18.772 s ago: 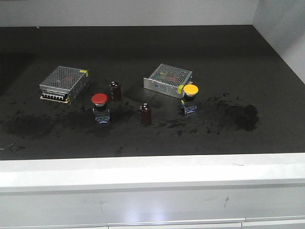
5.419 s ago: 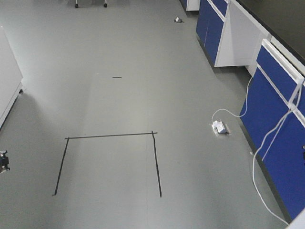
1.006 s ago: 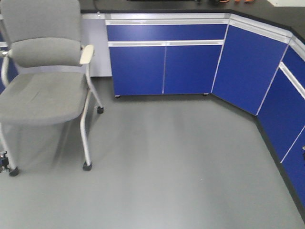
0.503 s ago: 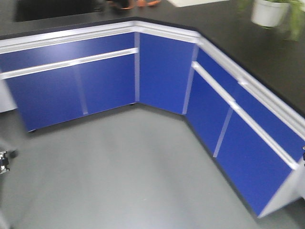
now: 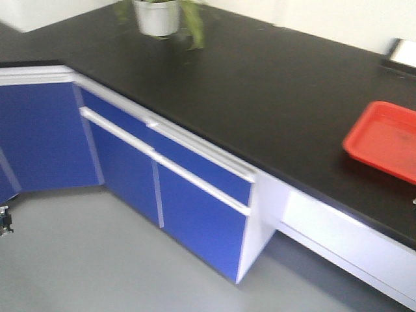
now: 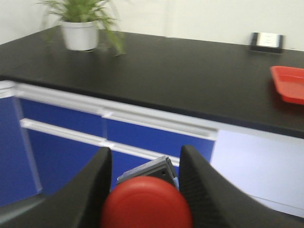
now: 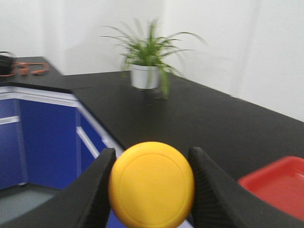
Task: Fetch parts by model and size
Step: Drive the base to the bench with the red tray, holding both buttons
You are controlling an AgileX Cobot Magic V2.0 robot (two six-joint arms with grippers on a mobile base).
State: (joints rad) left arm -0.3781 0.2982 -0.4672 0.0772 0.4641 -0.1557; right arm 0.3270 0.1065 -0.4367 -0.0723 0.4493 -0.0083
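In the left wrist view my left gripper (image 6: 145,190) is shut on the red-capped push-button switch (image 6: 146,203); its red mushroom cap fills the gap between the black fingers and its grey base pokes out behind. In the right wrist view my right gripper (image 7: 152,187) is shut on the yellow-capped push-button switch (image 7: 151,184), its round yellow cap facing the camera between the fingers. In the front view neither gripper shows; the switches do not show there.
A black countertop (image 5: 260,84) on blue cabinets (image 5: 175,195) runs across the front view. A red tray (image 5: 385,140) lies on it at the right, also in the left wrist view (image 6: 289,84). A potted plant (image 5: 158,15) stands at the back. Grey floor (image 5: 97,266) lies below.
The view has swung on past the chair and the cabinet corner to the counter with the plant and the red tray. Both grippers keep their hold.
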